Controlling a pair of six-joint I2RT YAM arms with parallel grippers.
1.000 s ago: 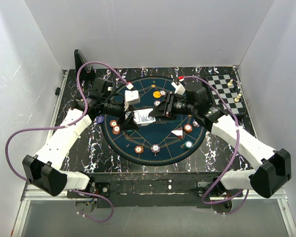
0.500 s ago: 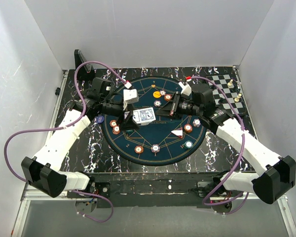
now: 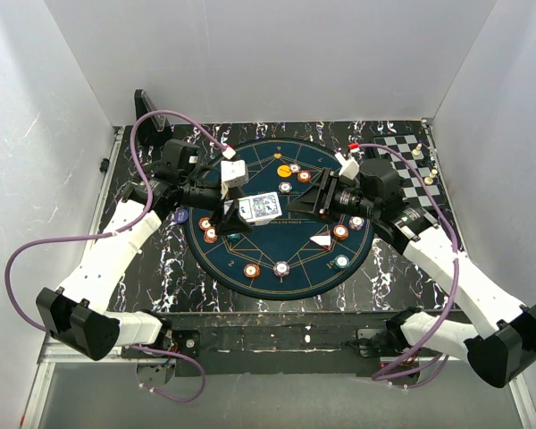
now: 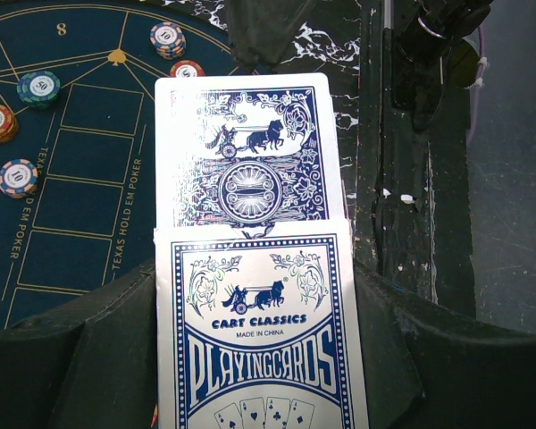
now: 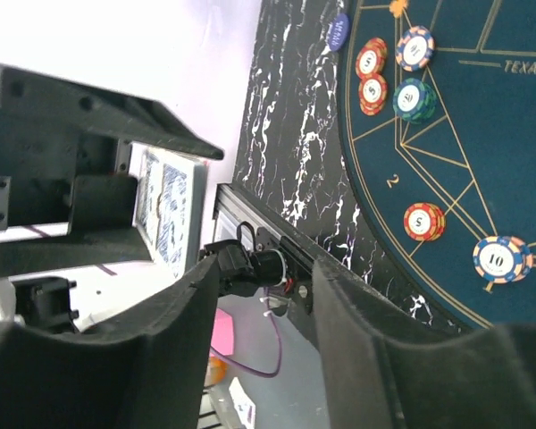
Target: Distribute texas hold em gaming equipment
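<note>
White walls close in a black, white-veined marble-look table (image 3: 161,268), and most of it is covered by a round dark-blue mat with gold lines (image 3: 290,246). Nearest the arm bases, coin-sized striped poker chips (image 3: 280,267) lie along the mat's near edge. A small red-and-white triangle marker (image 3: 322,239) lies just beyond them on the right.

Over the mat's middle the left gripper (image 3: 237,213) is clenched on a white and blue cardboard playing-card box (image 3: 261,207). From above this is only a small packet. The left wrist camera shows the box's printed face (image 4: 263,357) pinched between the dark fingers (image 4: 98,357), and a blue-backed playing card (image 4: 241,152) sticks out past its far end.

Facing it, the right gripper (image 3: 308,198) hangs just apart from the box. Its own camera shows the fingers (image 5: 174,349) spread with nothing between them, which the overhead view does not make clear. That view also catches a small blue disc (image 5: 339,31) on the bare table beside the mat.

Farther back, a yellow disc (image 3: 284,170) sits on the mat, and a black-and-white chessboard with small pieces (image 3: 411,165) occupies the far right corner.
</note>
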